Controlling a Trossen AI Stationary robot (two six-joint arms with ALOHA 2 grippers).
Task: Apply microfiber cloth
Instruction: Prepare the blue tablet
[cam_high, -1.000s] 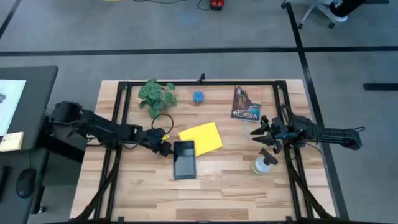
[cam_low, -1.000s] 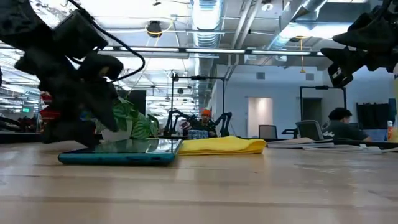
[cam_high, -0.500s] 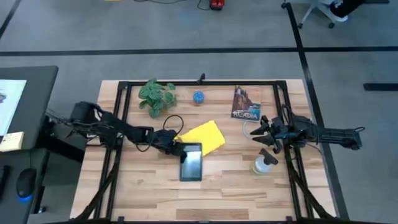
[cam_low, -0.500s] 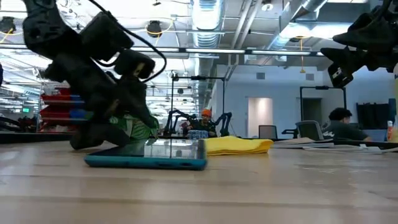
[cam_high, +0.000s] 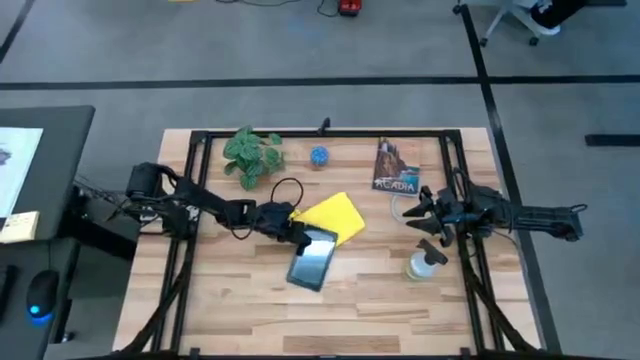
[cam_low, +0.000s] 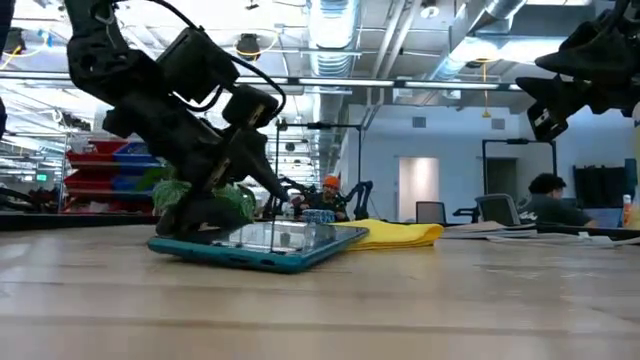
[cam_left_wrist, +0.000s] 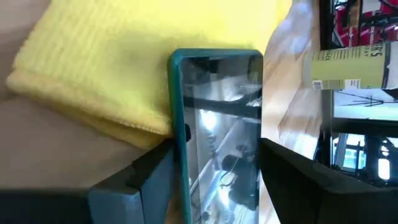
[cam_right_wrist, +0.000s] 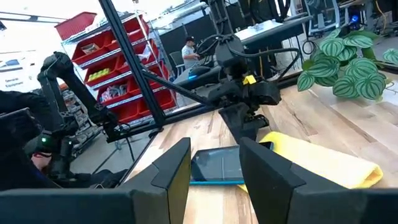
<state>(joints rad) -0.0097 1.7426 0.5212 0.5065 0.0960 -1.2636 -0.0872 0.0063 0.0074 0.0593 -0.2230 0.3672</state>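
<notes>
the left tool (cam_high: 296, 236) sat near the worktop's (cam_high: 380, 310) middle, its fingers (cam_left_wrist: 146, 177) parted to either side of the teal-edged tablet's (cam_high: 312, 258) end — whether they pressed it could not be told. the tablet lay askew, one corner riding up on the microfiber cloth (cam_high: 328, 217), which lay folded at its 1 o'clock. the right tool (cam_high: 418, 214) hung over at 3 o'clock, fingers (cam_right_wrist: 171, 171) spread wide and empty, above a spray bottle (cam_high: 423, 264).
</notes>
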